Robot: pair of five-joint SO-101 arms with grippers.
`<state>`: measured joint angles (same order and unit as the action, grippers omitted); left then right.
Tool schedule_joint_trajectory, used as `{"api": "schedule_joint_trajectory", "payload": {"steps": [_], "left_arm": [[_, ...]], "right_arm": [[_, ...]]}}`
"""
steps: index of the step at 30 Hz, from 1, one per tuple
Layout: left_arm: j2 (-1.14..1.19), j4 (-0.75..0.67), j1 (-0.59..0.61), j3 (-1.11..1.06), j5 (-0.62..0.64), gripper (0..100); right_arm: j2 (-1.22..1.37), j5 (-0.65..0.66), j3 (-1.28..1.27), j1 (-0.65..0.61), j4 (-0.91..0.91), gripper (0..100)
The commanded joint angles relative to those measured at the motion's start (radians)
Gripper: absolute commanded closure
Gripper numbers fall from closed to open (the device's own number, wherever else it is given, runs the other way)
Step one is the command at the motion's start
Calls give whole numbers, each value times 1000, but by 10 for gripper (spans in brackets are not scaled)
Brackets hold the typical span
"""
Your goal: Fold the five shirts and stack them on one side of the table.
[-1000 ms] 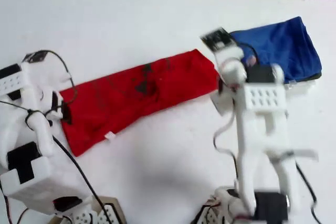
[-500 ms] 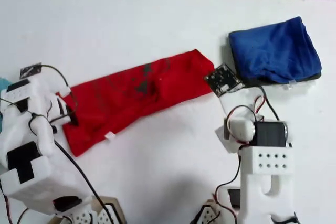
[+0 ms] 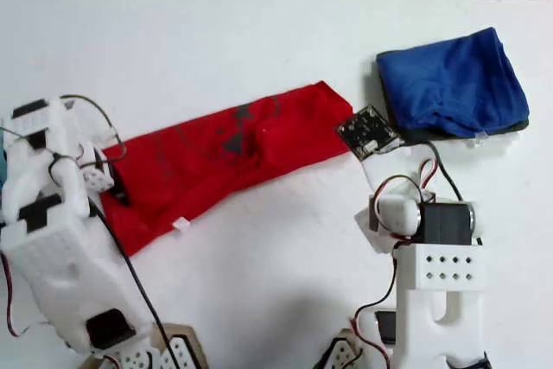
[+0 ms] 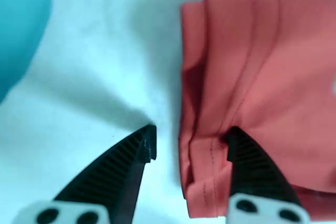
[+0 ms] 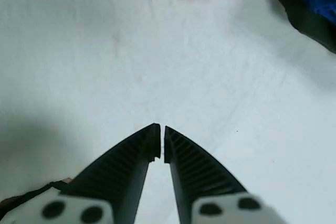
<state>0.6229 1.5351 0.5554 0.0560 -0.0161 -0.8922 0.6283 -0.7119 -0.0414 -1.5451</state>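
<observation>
Left claw stood fairly wide and gripped nothing. It straddled the stitched edge of the red shirt. One finger was over the bare white table. The other finger was over the red cloth; whether it touched the cloth could not be told. A teal cloth lay near, apart from the red one.

From the high view, the red shirt lay as a long folded strip, slanting from the lower left up toward the middle of the frame. The left claw sat at its lower-left end.

The blue shirt lay folded at the upper right, on a dark cloth whose edge showed beneath it.

Right claw was all but closed, a hairline gap between the tips, and held nothing. It hung over bare table in front of the red shirt's upper end and the dark cloth.
</observation>
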Motion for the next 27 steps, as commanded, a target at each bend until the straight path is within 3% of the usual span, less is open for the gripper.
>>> {"api": "schedule_joint_trajectory", "payload": {"steps": [1, 3, 9, 16, 20, 27], "left_arm": [[86, 57, -51, 88, -29, 871], [94, 68, -49, 110, -35, 975], [89, 68, -32, 117, -63, 972], [94, 152, 150, 292, -144, 973], [97, 242, 221, 417, -204, 973], [75, 252, 161, 381, -238, 973]], "right_arm": [[-31, 0, 0, 8, -5, 980], [-31, 0, -2, 8, -4, 980], [-31, 0, -3, 8, -4, 980], [-31, -71, -32, 8, 10, 980], [-31, -91, -103, 59, 134, 980], [-22, -91, -463, 197, 587, 980]]}}
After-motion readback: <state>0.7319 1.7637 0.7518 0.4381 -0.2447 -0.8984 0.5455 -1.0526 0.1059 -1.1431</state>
